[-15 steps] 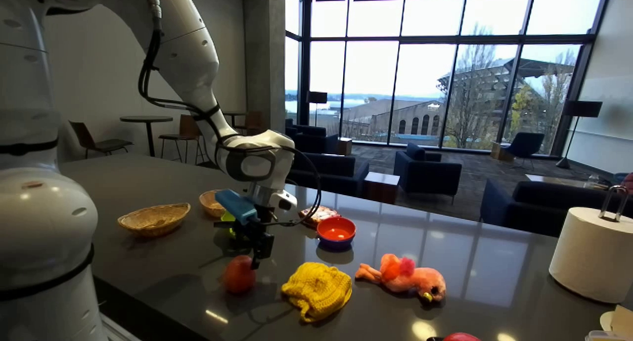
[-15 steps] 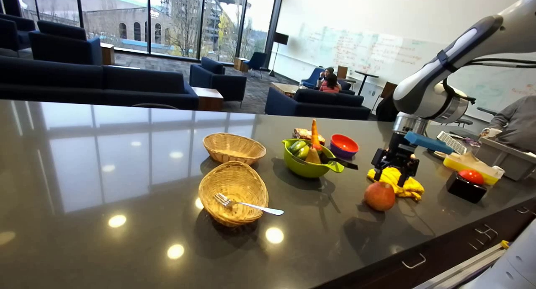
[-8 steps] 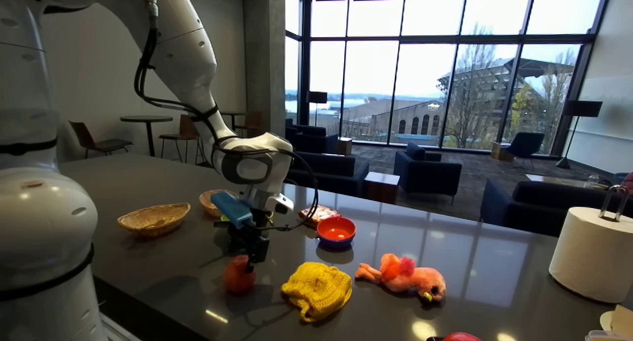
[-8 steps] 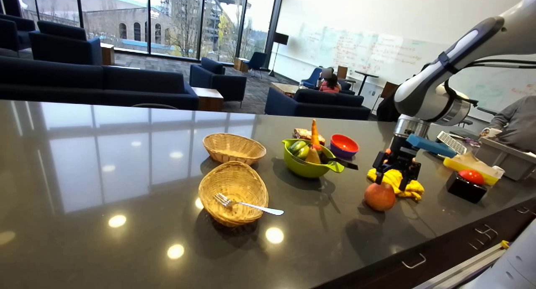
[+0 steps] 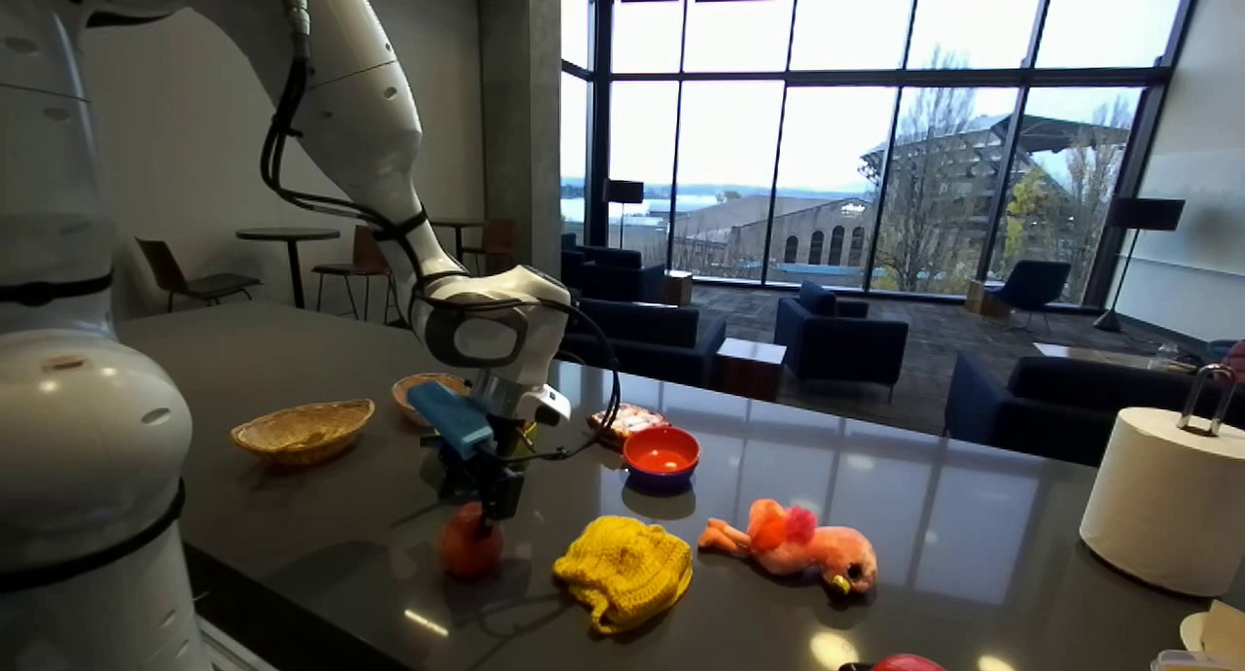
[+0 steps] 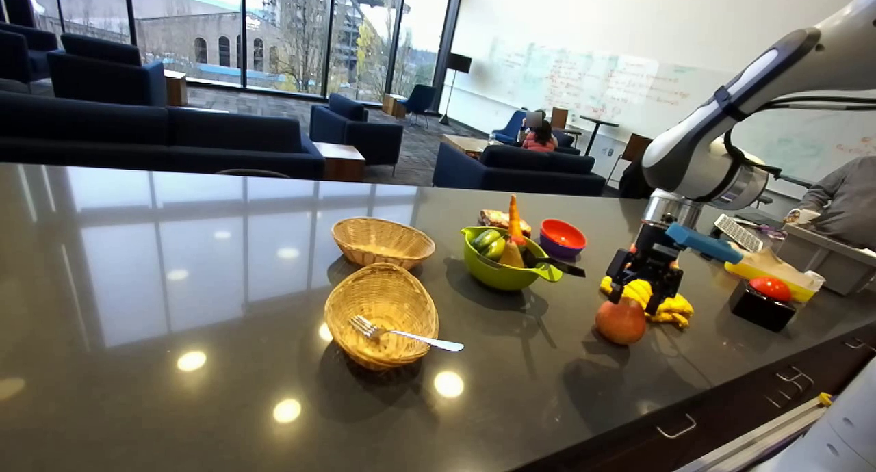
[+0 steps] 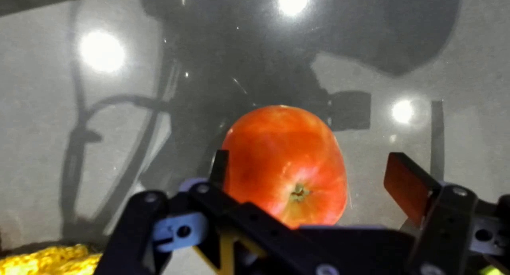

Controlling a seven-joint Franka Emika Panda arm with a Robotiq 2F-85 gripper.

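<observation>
The gripper (image 7: 312,177) stands low over the grey counter (image 6: 137,417), released, its jaws spread apart; nothing is grasped. The red fruit (image 7: 287,159) sits on the counter and shows between the jaws in the wrist view, close to one jaw with a clear gap to the opposite one; contact cannot be confirmed. A yellow knitted cloth (image 5: 622,574) lies bunched near the fruit, apart from it in an exterior view. Past the cloth, a pink plush bird (image 5: 836,559) lies on the counter. A small bowl (image 5: 661,476), red inside and purple outside, stands upright farther back. In an exterior view, a green bowl (image 6: 503,277) holds green produce (image 6: 489,243) and an upright carrot-shaped item (image 6: 514,219); a dark handle (image 6: 564,269) projects over its rim. Well apart from the gripper, a round wicker basket (image 6: 380,357) bears a fork (image 6: 417,338), whose handle extends past the rim, and an oval wicker basket (image 6: 383,239) stands just behind it. Beyond the counter, dark blue sofas (image 6: 236,145) stand before tall windows (image 5: 729,136). A whiteboard (image 6: 582,89) bears handwriting.
</observation>
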